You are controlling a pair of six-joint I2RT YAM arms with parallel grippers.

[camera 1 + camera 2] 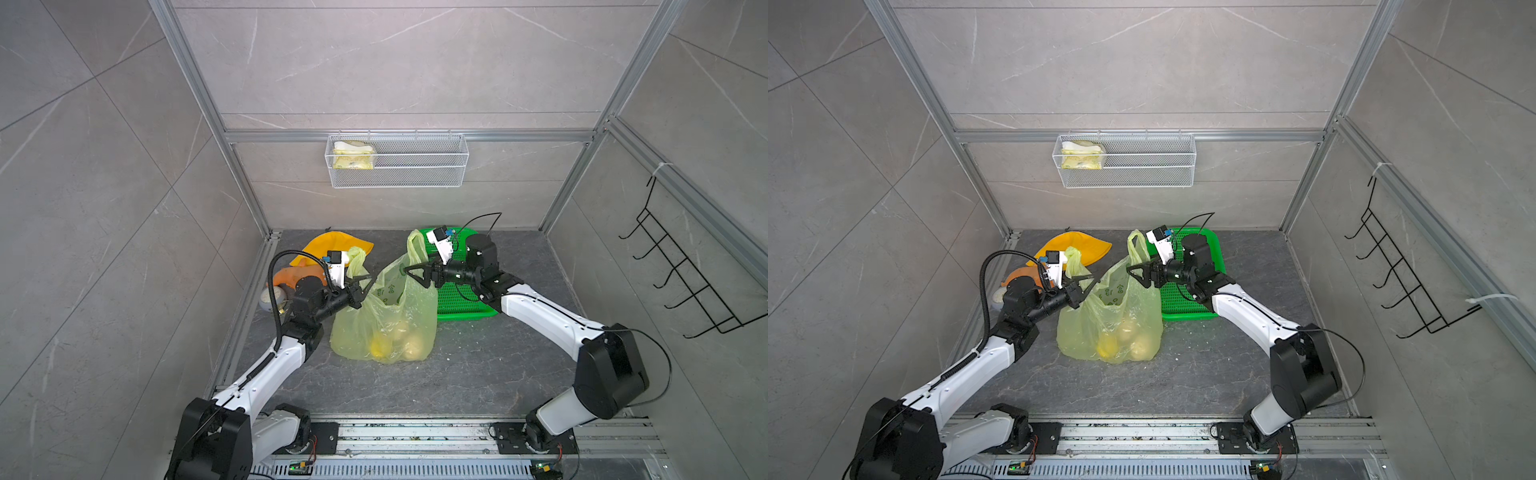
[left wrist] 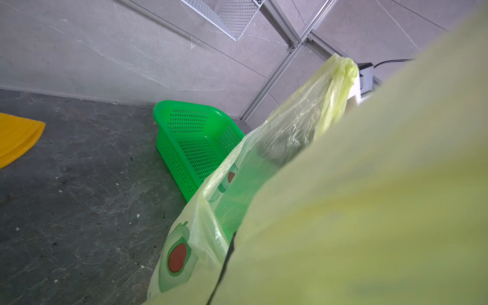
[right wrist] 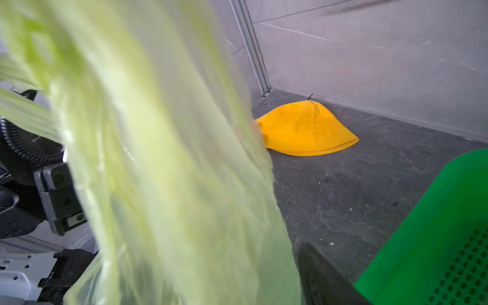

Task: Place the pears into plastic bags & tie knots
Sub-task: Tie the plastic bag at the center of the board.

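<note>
- Closest to both wrist lenses was the thin yellow-green film of the plastic bag [image 2: 356,206], blurred and filling much of each wrist view.
- In both top views the bag stood on the dark tabletop [image 1: 478,365] between the two arms, mouth upward, just beside the green basket [image 1: 465,316].
- The pears [image 1: 402,333] lay bunched at the bottom of the bag and showed through the film, the bright yellow pear [image 1: 379,348] next to the two pale ones.
- The left gripper [image 1: 368,282] was clamped tight on the bag at the foot of the left handle [image 1: 356,257], which stood up above it.
- The right gripper [image 1: 409,271] sat at the foot of the right handle [image 1: 415,245] with its jaws apart. In the right wrist view its one visible dark finger [image 3: 322,277] stood off to the side of the film.
- The two handles stood apart, not yet tied.
- A yellow hat [image 1: 332,245] lay by the back wall, beyond the left gripper.
</note>
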